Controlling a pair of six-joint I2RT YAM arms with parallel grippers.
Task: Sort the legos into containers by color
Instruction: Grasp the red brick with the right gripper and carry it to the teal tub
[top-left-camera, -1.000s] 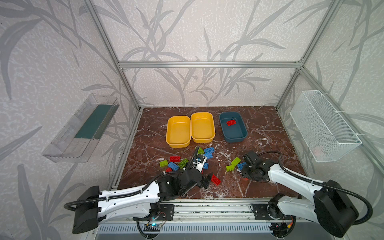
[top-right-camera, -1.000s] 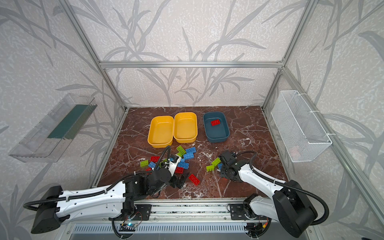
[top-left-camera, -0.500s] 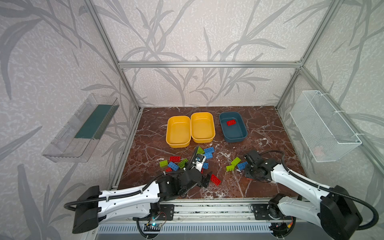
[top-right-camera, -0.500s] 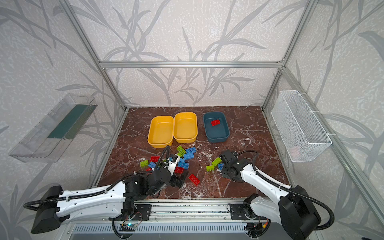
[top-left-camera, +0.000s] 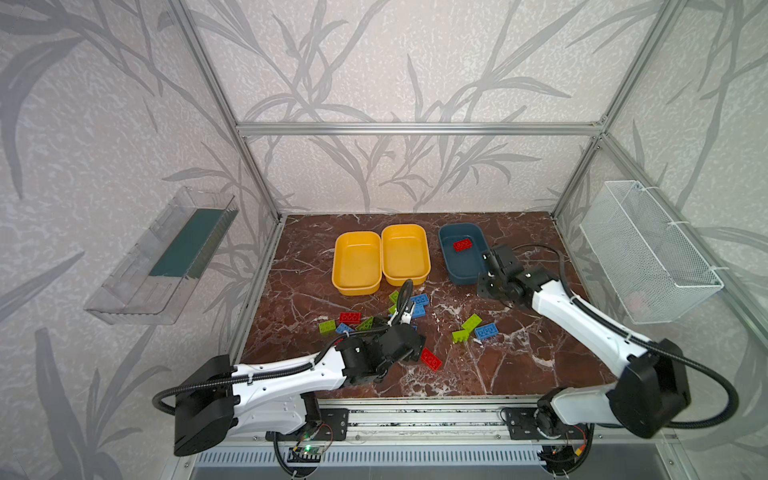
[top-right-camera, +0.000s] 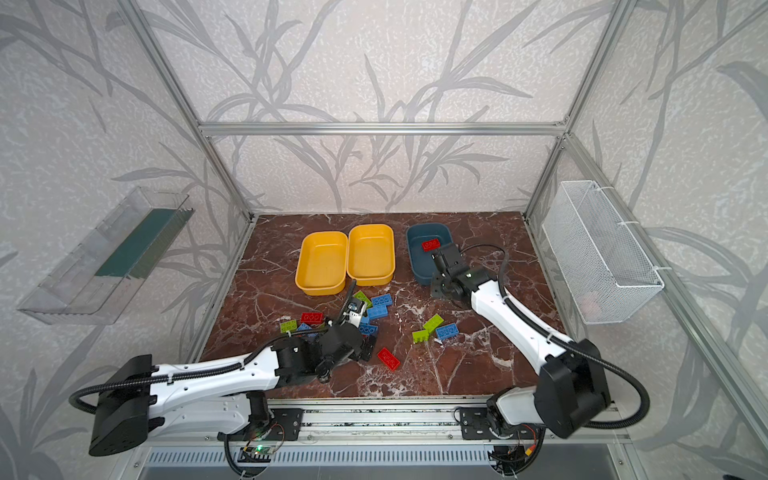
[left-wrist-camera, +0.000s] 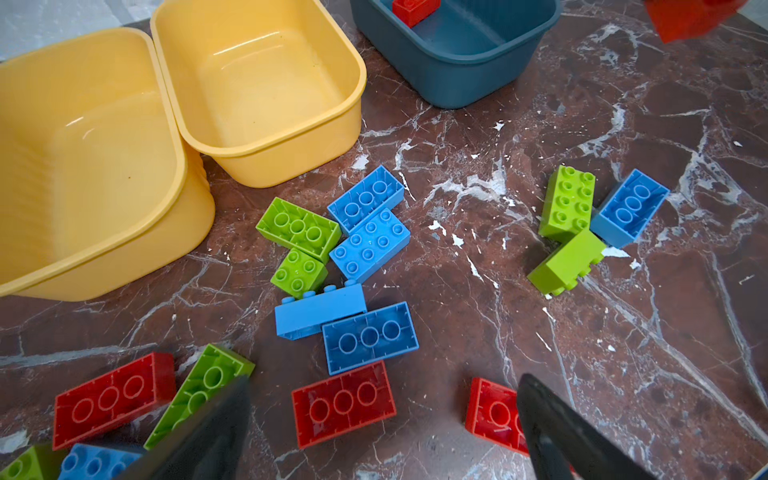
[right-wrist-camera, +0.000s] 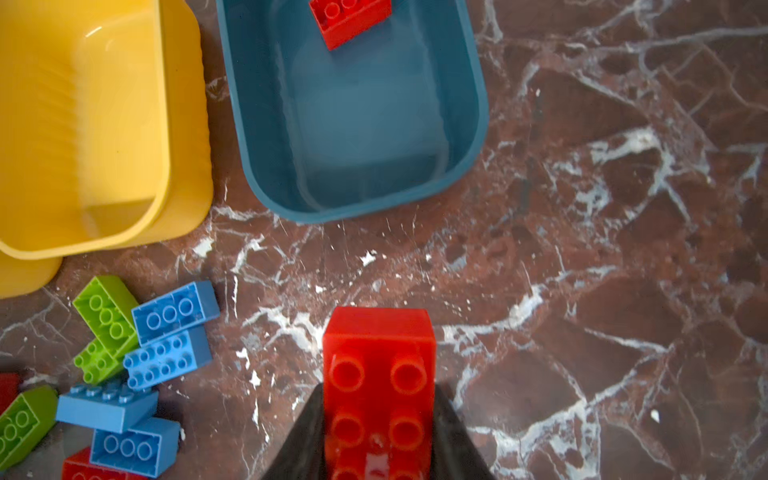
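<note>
My right gripper (right-wrist-camera: 378, 399) is shut on a red lego (right-wrist-camera: 378, 357), held in the air just off the near right corner of the dark teal container (top-left-camera: 446, 249); in a top view the gripper (top-right-camera: 441, 258) overlaps that tub's rim. One red lego (top-left-camera: 462, 244) lies inside it. The two yellow containers (top-left-camera: 337, 266) (top-left-camera: 405, 227) stand side by side, holding nothing. My left gripper (left-wrist-camera: 385, 380) is open, held above the table, with a red lego (left-wrist-camera: 343, 403) lying on the table below. Blue, green and red legos (left-wrist-camera: 368, 243) are scattered before the tubs.
Two green bricks and a blue one (top-left-camera: 473, 326) lie apart at centre right, and a red one (top-left-camera: 431, 359) lies by my left gripper (top-left-camera: 409, 349). A white wire basket (top-left-camera: 648, 257) hangs on the right wall, a clear tray (top-left-camera: 166, 257) on the left wall.
My right gripper shut on the red lego beside the green and blue bricks, then lifted it back toward the teal container. The left arm has hardly moved.
</note>
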